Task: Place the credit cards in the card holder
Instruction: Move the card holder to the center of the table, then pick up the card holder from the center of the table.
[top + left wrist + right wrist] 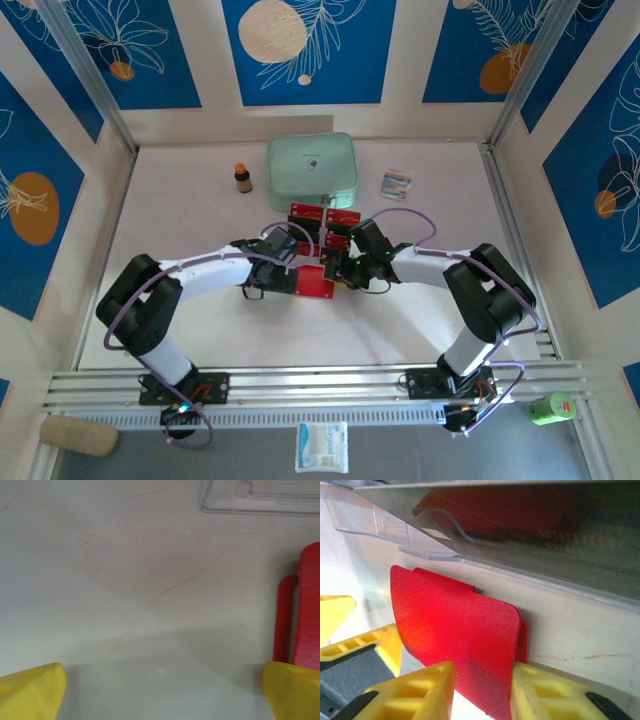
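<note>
At the middle of the table (pixel 200 330), seen from overhead, we find both arms reaching inward to meet over the card holder (pixel 314 284), a flat red wallet lying just in front of the credit cards (pixel 308 212). Those cards, red with dark bands, sit in two neat side-by-side columns between the holder and the mint-green case (pixel 311 165) at the back; from above we cannot tell how many there are. Our right gripper (pixel 480 695) has its jaws drawn narrow on the card holder. In the right wrist camera one yellow finger (pixel 427 692) sits against one face of the red flap and the other against the opposite face, so the flap rises between them. A second red layer shows just behind the flap's right edge. A clear plastic piece (pixel 420 545) lies beyond the holder, with red showing dimly through it. Our left gripper (pixel 162 690) stands wide and holds nothing; its yellow fingertips (pixel 32 692) hover over bare tabletop, and the holder's red edge lies just beside the right-hand tip. Further back on the table we see a small brown bottle (pixel 242 178) left of the green case and a pale striped packet (pixel 396 183) to its right.
</note>
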Robot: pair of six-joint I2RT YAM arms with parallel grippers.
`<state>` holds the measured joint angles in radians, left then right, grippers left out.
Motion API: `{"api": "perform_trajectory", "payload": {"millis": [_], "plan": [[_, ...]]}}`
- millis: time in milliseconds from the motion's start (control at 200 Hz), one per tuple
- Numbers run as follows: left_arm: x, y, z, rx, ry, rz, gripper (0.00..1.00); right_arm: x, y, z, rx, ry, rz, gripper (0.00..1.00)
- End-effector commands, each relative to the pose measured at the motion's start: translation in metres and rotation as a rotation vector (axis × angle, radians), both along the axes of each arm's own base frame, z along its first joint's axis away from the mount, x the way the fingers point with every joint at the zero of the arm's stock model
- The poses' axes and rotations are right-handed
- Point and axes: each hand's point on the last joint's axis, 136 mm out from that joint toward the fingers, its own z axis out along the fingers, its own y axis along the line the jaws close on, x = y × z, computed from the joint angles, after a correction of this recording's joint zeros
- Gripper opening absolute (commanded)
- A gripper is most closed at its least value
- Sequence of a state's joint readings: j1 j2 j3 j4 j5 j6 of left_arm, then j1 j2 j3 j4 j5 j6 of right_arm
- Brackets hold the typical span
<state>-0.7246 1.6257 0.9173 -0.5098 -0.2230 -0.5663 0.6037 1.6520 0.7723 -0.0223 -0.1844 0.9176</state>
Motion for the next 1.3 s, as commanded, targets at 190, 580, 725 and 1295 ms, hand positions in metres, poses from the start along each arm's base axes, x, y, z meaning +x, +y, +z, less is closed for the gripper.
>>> {"api": "perform_trajectory", "payload": {"millis": [190, 580, 725, 1295], "plan": [[-0.005, -0.002, -0.007, 0.033, 0.0, -0.034, 1.0, -0.014, 0.001, -0.013, 0.011, 0.076, 0.002, 0.16], [-0.007, -0.005, 0.005, 0.01, -0.006, -0.029, 1.0, -0.029, -0.008, -0.017, 0.003, 0.077, -0.009, 0.0], [-0.006, -0.008, 0.016, -0.028, -0.027, -0.024, 1.0, -0.037, -0.014, -0.018, -0.015, 0.078, -0.016, 0.0], [-0.013, -0.007, -0.011, 0.002, 0.024, -0.034, 1.0, -0.044, -0.015, -0.036, -0.048, 0.106, -0.025, 0.12]]}}
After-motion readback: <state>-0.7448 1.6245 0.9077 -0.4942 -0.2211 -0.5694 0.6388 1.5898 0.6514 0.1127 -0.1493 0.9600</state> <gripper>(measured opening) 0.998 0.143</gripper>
